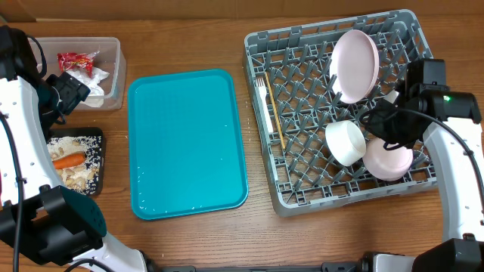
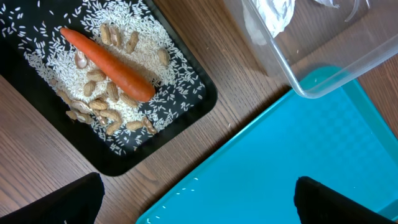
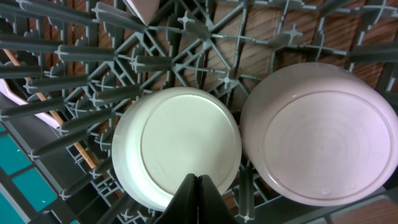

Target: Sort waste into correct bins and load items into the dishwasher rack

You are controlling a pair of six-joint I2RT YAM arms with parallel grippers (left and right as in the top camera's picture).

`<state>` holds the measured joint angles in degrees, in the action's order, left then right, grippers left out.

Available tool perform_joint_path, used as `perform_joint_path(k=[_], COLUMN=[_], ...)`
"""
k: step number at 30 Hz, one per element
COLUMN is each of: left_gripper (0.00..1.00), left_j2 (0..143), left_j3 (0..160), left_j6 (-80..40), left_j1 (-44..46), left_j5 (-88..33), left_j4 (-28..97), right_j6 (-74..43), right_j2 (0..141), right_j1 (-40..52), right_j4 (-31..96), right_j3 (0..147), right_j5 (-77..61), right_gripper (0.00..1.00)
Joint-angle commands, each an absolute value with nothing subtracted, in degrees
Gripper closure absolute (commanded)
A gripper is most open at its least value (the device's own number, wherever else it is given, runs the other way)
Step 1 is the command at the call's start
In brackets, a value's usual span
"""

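Hovering with jaws wide, the left gripper (image 2: 199, 202) sits just beside the black tray (image 2: 124, 163), where the carrot (image 2: 106, 62) lies on rice (image 2: 143, 37); the right gripper (image 3: 198, 196), jaws pressed together and empty, hangs over the white bowl (image 3: 180, 143) in the rack (image 3: 81, 81).

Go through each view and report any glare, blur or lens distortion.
Overhead: evenly lit and sharp, small glints along the teal tray's lower edge. Left wrist: carrot and rice crisp, the left gripper's fingers dark and soft at the bottom corners, reflections on the clear tub. Right wrist: white bowl and pink bowl sharp, rack pegs fan outward, wide-angle style, right gripper in shadow.
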<state>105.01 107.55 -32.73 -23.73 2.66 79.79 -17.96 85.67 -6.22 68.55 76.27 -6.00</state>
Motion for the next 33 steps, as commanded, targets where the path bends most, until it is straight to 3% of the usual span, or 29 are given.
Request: perform_joint_path(k=[1, 19, 33], left_gripper=[0.0, 0.0, 0.0], left_j2=[104.2, 104.2, 104.2], left_j3=[107.8, 107.9, 107.9], left_j6=[-33.4, -33.4, -33.4], left_j1=[-23.6, -23.6, -23.6], left_j5=[3.4, 3.4, 3.4], left_j4=[79.9, 79.9, 79.9], right_j6=[-18.1, -18.2, -12.0], right_j2=[85.0, 85.0, 84.8], right_j1=[-5.8, -5.6, -5.6], right_j4=[68.0, 59.2, 66.5], right_j3=[74.9, 64.0, 65.5], right_j5=[-5.6, -14.4, -39.4], right_gripper=[0.96, 0.96, 0.96])
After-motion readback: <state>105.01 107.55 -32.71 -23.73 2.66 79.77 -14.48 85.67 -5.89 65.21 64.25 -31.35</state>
